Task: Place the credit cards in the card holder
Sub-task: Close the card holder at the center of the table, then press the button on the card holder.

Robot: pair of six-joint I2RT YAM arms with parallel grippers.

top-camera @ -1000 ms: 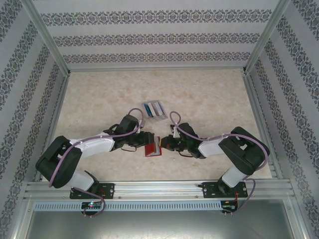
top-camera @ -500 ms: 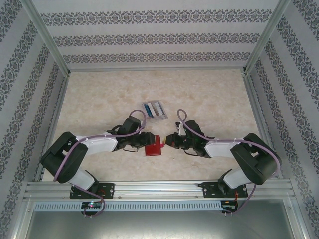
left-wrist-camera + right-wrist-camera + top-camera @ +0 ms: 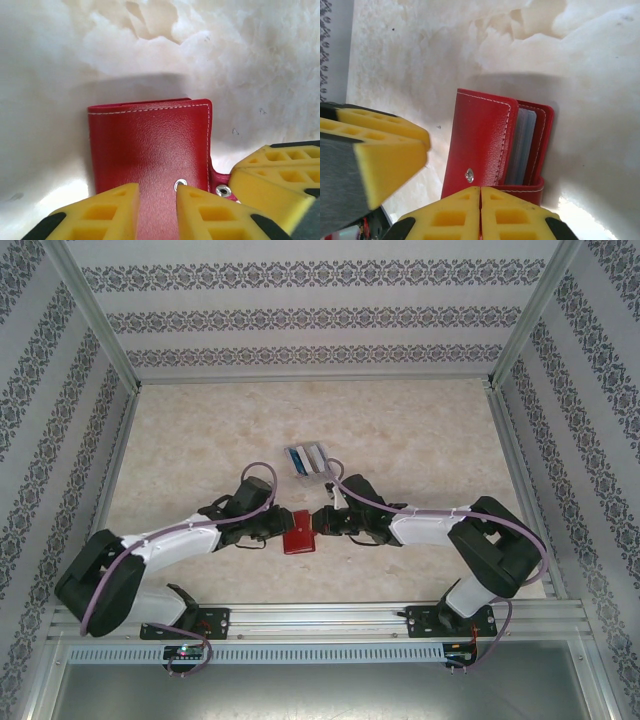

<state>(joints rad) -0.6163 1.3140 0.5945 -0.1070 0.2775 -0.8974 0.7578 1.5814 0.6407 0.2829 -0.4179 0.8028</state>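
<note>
Right hand [image 3: 480, 192] has edged leftward, clamped on card holder [image 3: 482, 137]; left hand [image 3: 157, 190] slightly apart.

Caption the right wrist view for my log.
Right gripper pinching the near edge of the half-open red card holder on the marbled table.

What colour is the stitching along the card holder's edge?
White stitching on the red card holder, clearest in the left wrist view.
</note>
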